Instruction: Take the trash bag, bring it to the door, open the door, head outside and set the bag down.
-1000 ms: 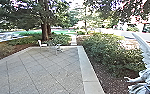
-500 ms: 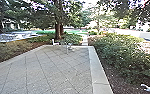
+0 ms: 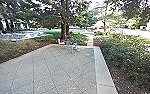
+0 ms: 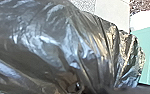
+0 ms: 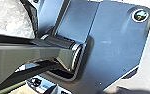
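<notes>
The trash bag (image 4: 63, 42) is dark, glossy and creased, close in front of the camera in the left wrist view. Its folds draw together at my left gripper (image 4: 104, 88), which is shut on it and mostly hidden by the plastic and shade. Beyond the bag stands a pale green panel (image 4: 144, 53); whether it is the door I cannot tell. In the right wrist view, a crinkled whitish thing (image 5: 11, 18) lies beside the robot's own dark plate and bar; I cannot tell what it is.
A paved patio (image 3: 46, 67) stretches ahead, with a pale stone border (image 3: 101, 67) along its right side. Bushes (image 3: 131, 55) grow beyond that border. At the far end stand a white chair (image 3: 61, 42) and a small table near a tree trunk (image 3: 63, 31).
The head camera has turned to the left, quickly at first and then less. The pale, branching shape and green surface formerly at the right have mostly left the head view.
</notes>
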You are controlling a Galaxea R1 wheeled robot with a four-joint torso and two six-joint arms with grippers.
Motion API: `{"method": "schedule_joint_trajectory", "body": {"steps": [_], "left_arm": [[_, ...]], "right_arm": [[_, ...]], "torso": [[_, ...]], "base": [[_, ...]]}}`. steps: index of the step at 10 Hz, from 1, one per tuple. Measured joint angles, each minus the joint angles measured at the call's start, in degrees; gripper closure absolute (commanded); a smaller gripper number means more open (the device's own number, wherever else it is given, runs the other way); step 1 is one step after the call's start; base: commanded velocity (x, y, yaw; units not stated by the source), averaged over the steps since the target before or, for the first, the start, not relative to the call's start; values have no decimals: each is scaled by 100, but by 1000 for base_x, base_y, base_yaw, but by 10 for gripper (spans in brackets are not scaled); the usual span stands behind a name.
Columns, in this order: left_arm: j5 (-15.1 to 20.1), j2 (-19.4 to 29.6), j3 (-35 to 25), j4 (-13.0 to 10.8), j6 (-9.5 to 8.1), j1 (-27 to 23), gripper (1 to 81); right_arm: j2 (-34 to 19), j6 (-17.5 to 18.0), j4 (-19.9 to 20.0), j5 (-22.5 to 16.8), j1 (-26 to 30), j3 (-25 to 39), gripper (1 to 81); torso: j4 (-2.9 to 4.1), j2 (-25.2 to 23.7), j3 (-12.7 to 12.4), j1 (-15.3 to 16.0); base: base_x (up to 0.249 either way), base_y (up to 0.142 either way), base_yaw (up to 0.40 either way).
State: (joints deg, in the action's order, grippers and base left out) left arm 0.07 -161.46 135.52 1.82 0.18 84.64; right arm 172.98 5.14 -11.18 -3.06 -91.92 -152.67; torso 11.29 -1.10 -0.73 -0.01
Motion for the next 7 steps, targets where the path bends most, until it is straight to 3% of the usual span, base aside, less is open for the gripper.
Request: {"method": "schedule_joint_trajectory", "body": {"steps": [3,5,7], "left_arm": [[22,463,-855,179,0,-358,811],[160,752,-1047,419,-5,-749,811],[284,863,-1152,662,-5,-1168,811]], "right_arm": [[0,0,0,1,5,0,10],[-5,-2,2,4,22,-2,10],[-7,-2,0,-7,51,-2,10]], "torso": [[-2,0,397,-5],[-2,2,736,0],[-2,6,896,6]], "base": [[0,0,0],[0,0,0],[0,0,0]]}}
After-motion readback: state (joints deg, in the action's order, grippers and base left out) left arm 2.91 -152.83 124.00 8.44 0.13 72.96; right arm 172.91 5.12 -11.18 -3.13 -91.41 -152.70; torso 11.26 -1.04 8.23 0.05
